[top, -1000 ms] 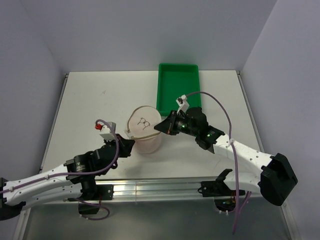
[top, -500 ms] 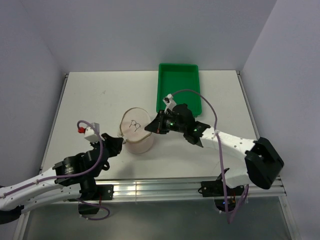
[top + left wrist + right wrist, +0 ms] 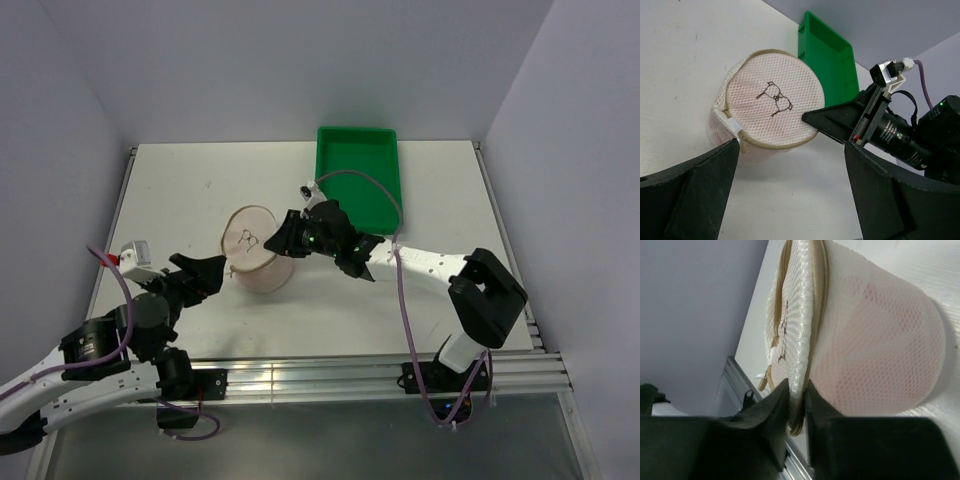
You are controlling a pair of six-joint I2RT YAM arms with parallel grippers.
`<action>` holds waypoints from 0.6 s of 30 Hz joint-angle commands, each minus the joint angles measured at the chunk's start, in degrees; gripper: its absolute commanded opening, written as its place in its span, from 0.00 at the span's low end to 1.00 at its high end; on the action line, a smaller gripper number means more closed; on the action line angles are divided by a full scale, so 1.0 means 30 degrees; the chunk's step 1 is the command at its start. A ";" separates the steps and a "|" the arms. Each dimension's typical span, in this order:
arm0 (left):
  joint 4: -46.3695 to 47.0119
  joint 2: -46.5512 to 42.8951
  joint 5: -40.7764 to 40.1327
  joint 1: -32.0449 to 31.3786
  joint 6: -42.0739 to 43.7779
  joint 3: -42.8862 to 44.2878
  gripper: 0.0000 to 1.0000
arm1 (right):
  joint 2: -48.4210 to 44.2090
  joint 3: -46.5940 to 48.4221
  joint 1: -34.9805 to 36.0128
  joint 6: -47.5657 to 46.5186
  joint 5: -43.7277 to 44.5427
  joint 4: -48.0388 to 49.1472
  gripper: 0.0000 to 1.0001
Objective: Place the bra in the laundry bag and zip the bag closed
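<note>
Shifted leftward across the white table (image 3: 180,190) since a second ago, the laundry bag (image 3: 255,262) holds the pink bra (image 3: 875,345) behind its mesh, the right gripper (image 3: 275,240) pinching its zippered rim while the left gripper (image 3: 220,270) has backed just off it, jaws spread wide.

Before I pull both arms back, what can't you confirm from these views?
Zipper: whether it is shut all round. Left wrist view, the right gripper covers part of the rim; right wrist view, its fingers hide the lower stretch; top view, too small.
Bra: only a pink blur through the bag's mesh; shape hidden.
Right grip: rim sits between the fingers; pinched or slack, cannot tell.
</note>
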 commanded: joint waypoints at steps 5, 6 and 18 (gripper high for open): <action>0.0548 0.0096 0.0645 0.0060 0.1894 0.0883 0.99 | -0.2087 -0.1263 -0.0057 -0.1076 0.3376 -0.1666 1.00; 0.0606 0.0214 0.0762 0.0060 0.2185 0.0943 0.99 | -0.2640 -0.1263 -0.0057 -0.1455 0.4015 -0.2077 1.00; 0.2452 0.1797 0.2023 0.0060 0.4237 0.1880 0.99 | -1.4559 -0.5299 -0.0057 -0.4238 0.9642 -0.5388 1.00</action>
